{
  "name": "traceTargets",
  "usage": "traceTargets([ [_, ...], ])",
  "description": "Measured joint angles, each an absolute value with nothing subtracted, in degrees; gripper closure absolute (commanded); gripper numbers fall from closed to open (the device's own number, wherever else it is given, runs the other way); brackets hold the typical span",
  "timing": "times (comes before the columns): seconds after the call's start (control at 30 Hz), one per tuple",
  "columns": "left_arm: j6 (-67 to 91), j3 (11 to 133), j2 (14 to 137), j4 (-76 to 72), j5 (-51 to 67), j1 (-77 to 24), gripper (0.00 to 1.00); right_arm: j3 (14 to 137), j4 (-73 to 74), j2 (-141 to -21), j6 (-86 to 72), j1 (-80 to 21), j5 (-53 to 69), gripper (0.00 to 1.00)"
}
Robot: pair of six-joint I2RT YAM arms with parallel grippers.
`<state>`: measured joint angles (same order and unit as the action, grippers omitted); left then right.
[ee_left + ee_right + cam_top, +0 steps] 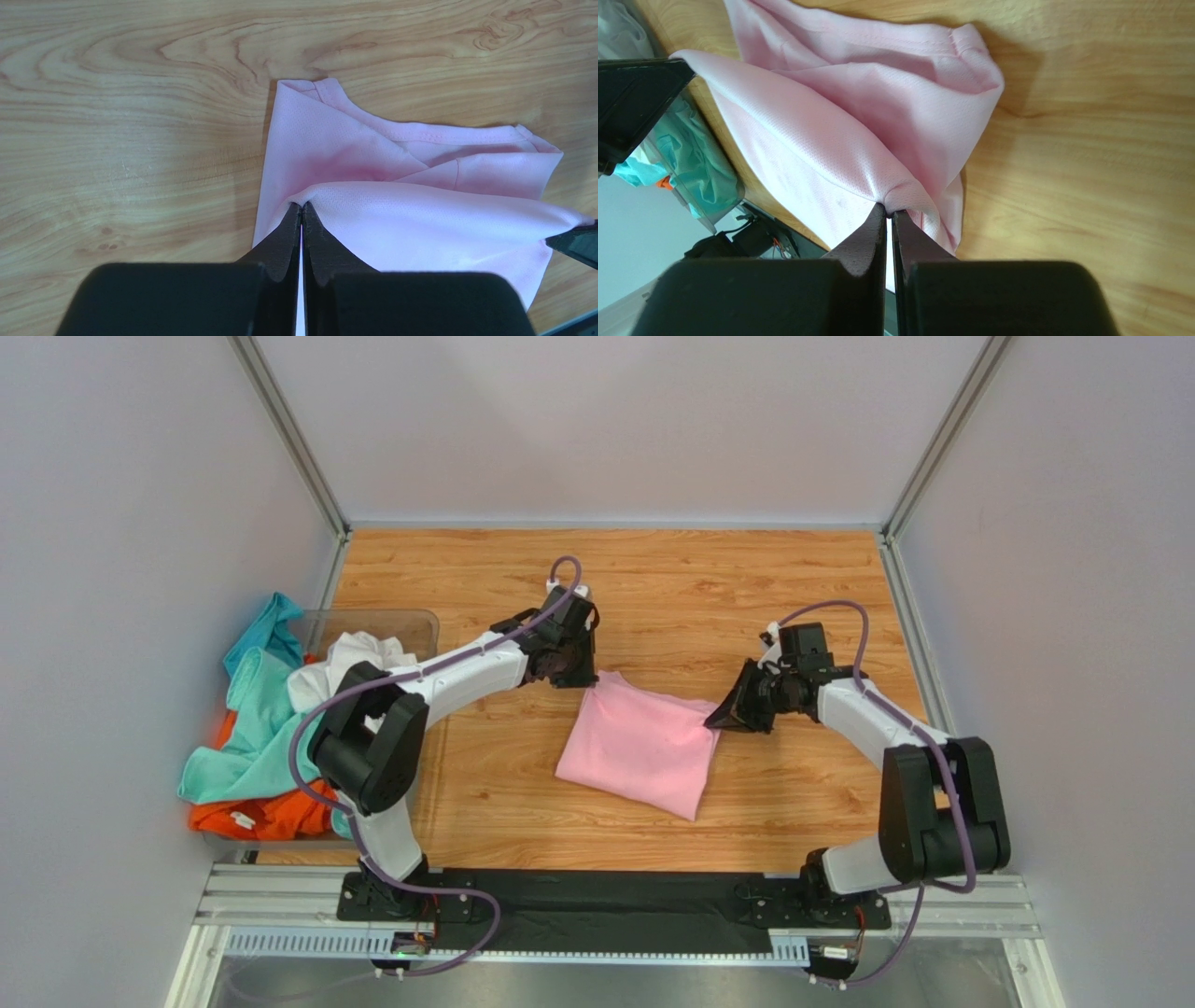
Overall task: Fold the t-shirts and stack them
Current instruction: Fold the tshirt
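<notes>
Pink shirt [638,745] corners clamped in left jaws and right jaws; move your arms together, lay fold edge square.

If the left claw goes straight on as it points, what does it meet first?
The left claw is shut on the light pink cotton t-shirt; its folded layers come first, probably then the wooden table.
</notes>
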<state>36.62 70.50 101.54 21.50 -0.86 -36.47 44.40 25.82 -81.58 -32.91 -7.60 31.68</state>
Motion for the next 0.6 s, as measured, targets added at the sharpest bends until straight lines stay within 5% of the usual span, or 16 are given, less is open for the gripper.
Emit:
traceTargets([
  [0.13, 36.4, 71.4, 103.4, 20.8, -0.7, -36.1, 1.0, 45.3, 24.1, -86.3, -33.0, -7.2, 31.3, 0.9],
  [0.2, 36.1, 72.0, 104.0, 20.8, -0.7, -35.9, 0.86, 46.2, 23.6, -87.9, -33.0, -7.0, 30.9, 0.81],
  [0.23, 35.8, 72.5, 104.4, 20.9, -0.7, -35.9, 0.72, 46.9, 23.5, -88.6, -32.9, -6.8, 30.7, 0.69],
  [0.33, 35.2, 74.1, 105.2, 21.3, -0.6, -35.9, 0.48, 48.6, 23.1, -89.1, -32.6, -6.2, 30.5, 0.61],
  [0.43, 34.9, 74.7, 104.8, 21.5, -0.6, -35.8, 0.01, 50.9, 23.3, -88.7, -31.8, -6.0, 30.9, 0.44],
  [0.5, 35.2, 74.6, 104.1, 21.9, -0.5, -35.8, 0.0, 51.8, 24.0, -87.5, -30.9, -6.0, 31.2, 0.27],
  [0.53, 35.4, 74.5, 103.5, 22.0, -0.4, -35.8, 0.0, 51.9, 24.3, -86.6, -30.3, -6.0, 31.5, 0.0],
  [0.6, 35.5, 73.6, 101.4, 22.0, 0.1, -35.8, 0.0, 51.7, 26.1, -83.1, -29.2, -6.0, 32.0, 0.0],
])
